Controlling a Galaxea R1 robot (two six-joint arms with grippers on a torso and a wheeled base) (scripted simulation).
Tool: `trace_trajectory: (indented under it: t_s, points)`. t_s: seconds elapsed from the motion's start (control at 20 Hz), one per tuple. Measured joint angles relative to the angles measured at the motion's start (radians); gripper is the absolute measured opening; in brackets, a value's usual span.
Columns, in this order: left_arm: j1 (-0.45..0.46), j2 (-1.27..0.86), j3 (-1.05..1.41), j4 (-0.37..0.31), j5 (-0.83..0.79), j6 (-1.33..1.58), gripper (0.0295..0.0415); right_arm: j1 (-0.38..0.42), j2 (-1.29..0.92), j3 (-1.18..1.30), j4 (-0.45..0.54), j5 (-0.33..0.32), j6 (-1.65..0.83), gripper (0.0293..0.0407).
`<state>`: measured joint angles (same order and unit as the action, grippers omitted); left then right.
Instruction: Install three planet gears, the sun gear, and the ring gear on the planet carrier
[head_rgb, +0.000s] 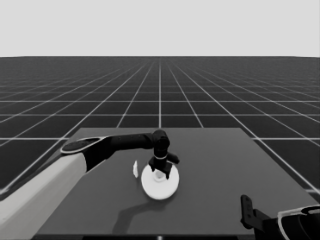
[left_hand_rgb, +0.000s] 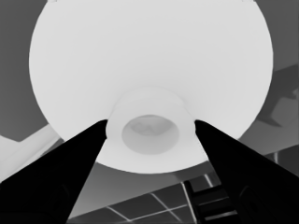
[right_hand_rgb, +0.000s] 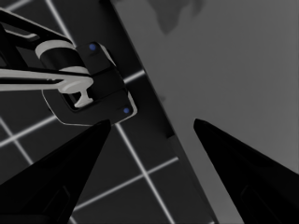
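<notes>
Two white parts show against the dark worktop (head_rgb: 215, 190) in the head view: the larger round part (head_rgb: 160, 184), held up at a tilt by the left pincer near the middle of the worktop, and a thin white piece (head_rgb: 135, 169) standing just beside it on its left. The left arm (head_rgb: 75, 165) reaches in from the left edge, bent at the elbow, and its left pincer (head_rgb: 162, 172) hangs point-down over the middle of the larger round part.

From the left wrist camera, the larger round part (left_hand_rgb: 149, 60) fills most of the picture, with a raised collar (left_hand_rgb: 149, 123) around its small centre hole. The left pincer (left_hand_rgb: 149, 128) has its two black fingers (left_hand_rgb: 88, 144) set against opposite sides of that collar, closed on it from both flanks. No small toothed gears and no smaller round part can be seen in any view; whether they lie beneath the larger round part cannot be told.

The right arm waits at the lower right corner of the head view, its right pincer (head_rgb: 246, 210) near the worktop's front right corner. Its wrist camera shows the right pincer (right_hand_rgb: 152, 128) with fingers spread wide apart and nothing between them, over the worktop's edge (right_hand_rgb: 154, 93) and the floor grid (right_hand_rgb: 140, 172), with dark machinery (right_hand_rgb: 88, 84) carrying small blue lights past the edge.
</notes>
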<state>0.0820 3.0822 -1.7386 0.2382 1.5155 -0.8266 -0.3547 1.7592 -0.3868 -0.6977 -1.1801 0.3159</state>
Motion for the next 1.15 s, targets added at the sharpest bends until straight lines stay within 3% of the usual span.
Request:
trace_trajectory:
  t_s: [0.35, 0.45, 0.55, 0.85, 0.95, 1.15]
  points:
    - [0.001, 0.000, 0.000, 0.000, 0.000, 0.003, 0.0385, 0.000, 0.000, 0.000, 0.000, 0.000, 0.000, 0.0385]
    - [-0.196, -0.030, 0.111, -0.192, 0.049, -0.409, 0.0386, 0.000, 0.000, 0.000, 0.000, 0.000, 0.000, 0.0385]
    - [-0.285, -0.024, 0.098, -0.266, 0.057, -0.521, 0.0385, 0.000, 0.000, 0.000, 0.000, 0.000, 0.000, 0.0385]
    - [-0.323, -0.017, 0.079, -0.302, 0.064, -0.569, 0.0385, 0.000, 0.000, 0.000, 0.000, 0.000, 0.000, 0.0385]
    - [-0.378, -0.236, 0.207, -0.354, 0.081, -0.473, 0.0385, 0.000, 0.000, 0.000, 0.000, 0.000, 0.000, 0.0385]
    - [-0.400, -0.331, 0.199, -0.371, 0.101, -0.382, 0.0385, 0.000, 0.000, 0.000, 0.000, 0.000, 0.000, 0.0385]
